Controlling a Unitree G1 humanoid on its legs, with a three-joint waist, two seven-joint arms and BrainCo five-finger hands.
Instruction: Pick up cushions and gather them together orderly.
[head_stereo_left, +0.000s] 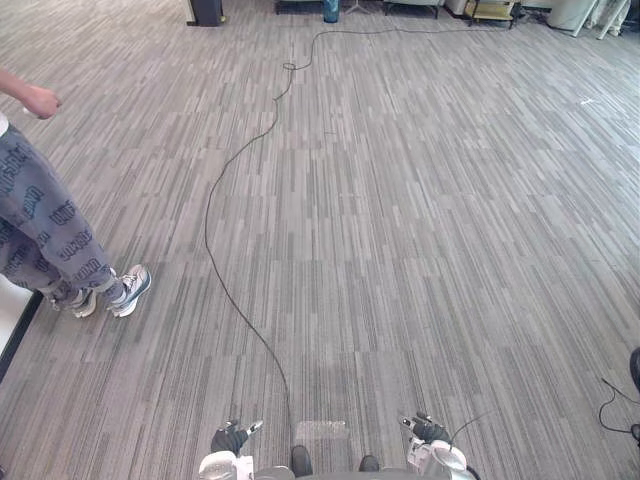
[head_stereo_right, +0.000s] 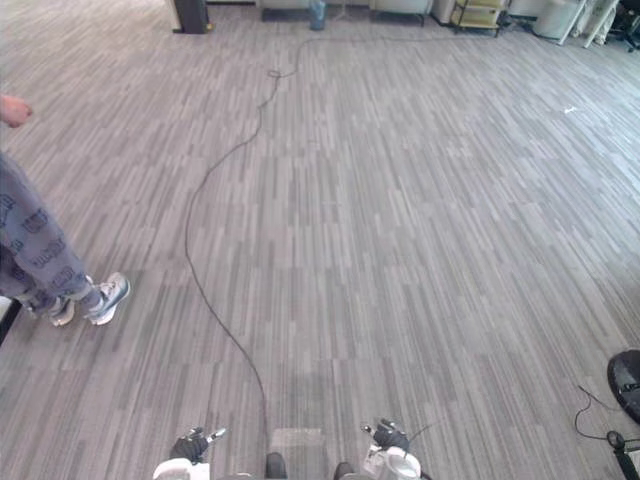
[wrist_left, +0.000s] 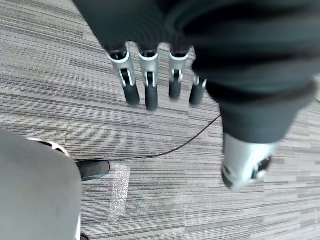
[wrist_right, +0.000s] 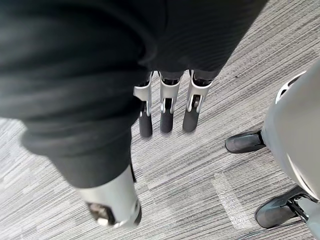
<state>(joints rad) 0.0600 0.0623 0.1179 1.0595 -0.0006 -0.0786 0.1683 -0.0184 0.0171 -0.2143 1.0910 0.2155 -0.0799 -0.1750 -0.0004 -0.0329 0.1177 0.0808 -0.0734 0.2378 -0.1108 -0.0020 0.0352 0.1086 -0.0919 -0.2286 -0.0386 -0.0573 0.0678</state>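
The short-pile carpet floor (head_stereo_left: 420, 250) is grey, streaked with fine lighter and darker stripes. A person's loose trousers (head_stereo_left: 40, 225) are slate blue-grey with dark lettering printed all over, and the lace-up sneakers (head_stereo_left: 130, 290) are white and grey. A dimpled plastic strip (wrist_left: 119, 192) is pale and translucent. The left hand (wrist_left: 150, 85) and right hand (wrist_right: 167, 107) show silver fingers, dark tips and black ribbed covers.

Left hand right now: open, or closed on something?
Open. In its wrist view the left hand has its fingers straight above the carpet, thumb apart, nothing held.
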